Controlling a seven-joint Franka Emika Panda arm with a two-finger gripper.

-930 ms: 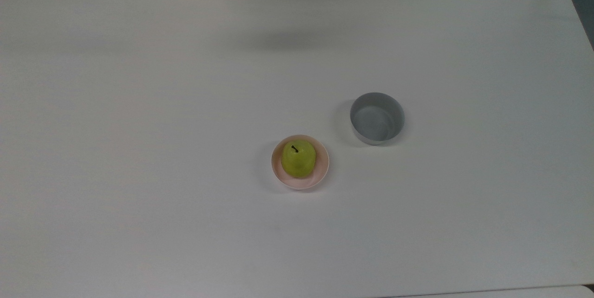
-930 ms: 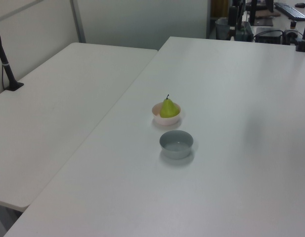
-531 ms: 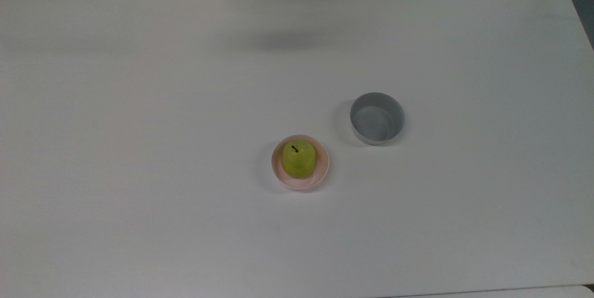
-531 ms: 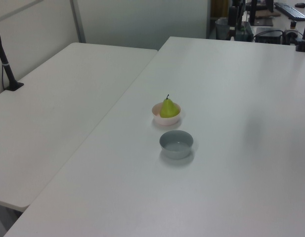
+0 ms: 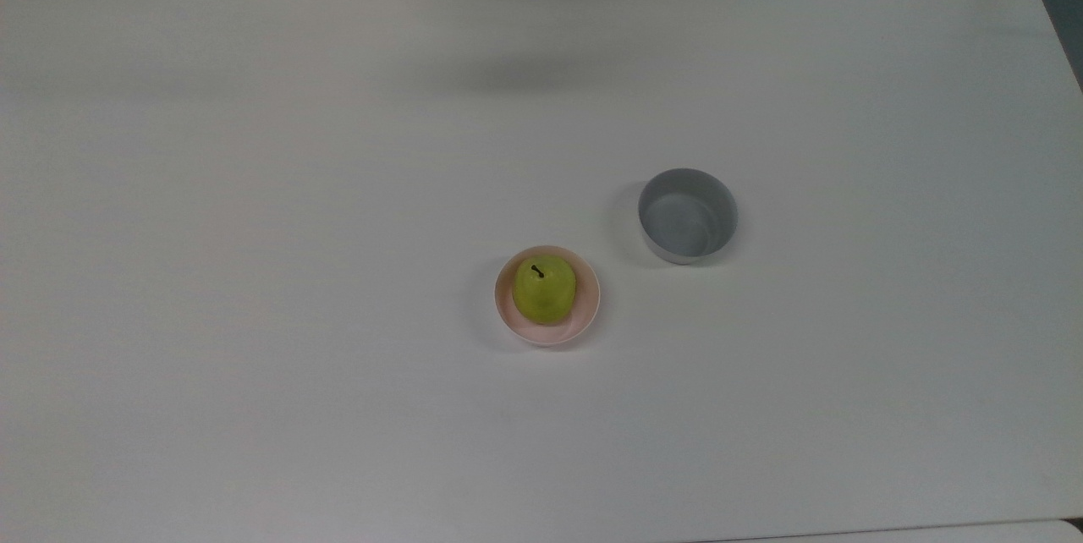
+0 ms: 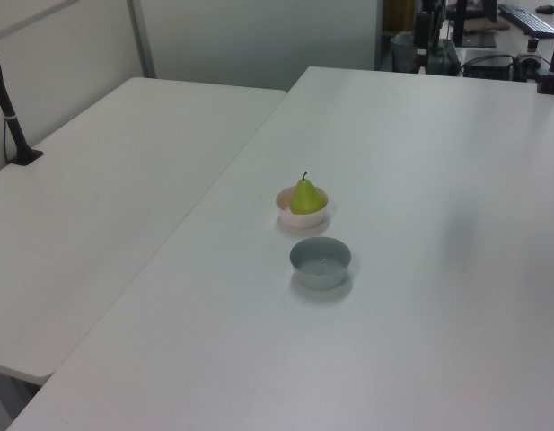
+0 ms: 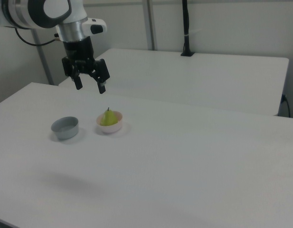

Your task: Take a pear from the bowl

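Pear (image 5: 544, 290) sits upright in the pale pink bowl (image 5: 585, 319) a little below the middle of the top view, its dark stem pointing up, and it fills most of that shallow dish. To the upper right of it in the top view, apart from the pink one, stands a deeper grey bowl (image 5: 687, 216), with nothing in it that I can make out. Both rest on the white table (image 5: 254, 272). In the right view the gripper (image 7: 89, 83) hangs in the upper left of the frame, well above the table and off to the left of the fruit, its two black fingers spread apart and pinching nothing. The pear looks small and light, with a smooth, glossy skin that I would guess is slippery, and its tapering neck offers little to bear on. The sounder hold seems to be across the broad lower belly, just above the bowl's rim, fingers coming straight down either side. The bowl looks light too, so a clipped rim could tip or drag it along.
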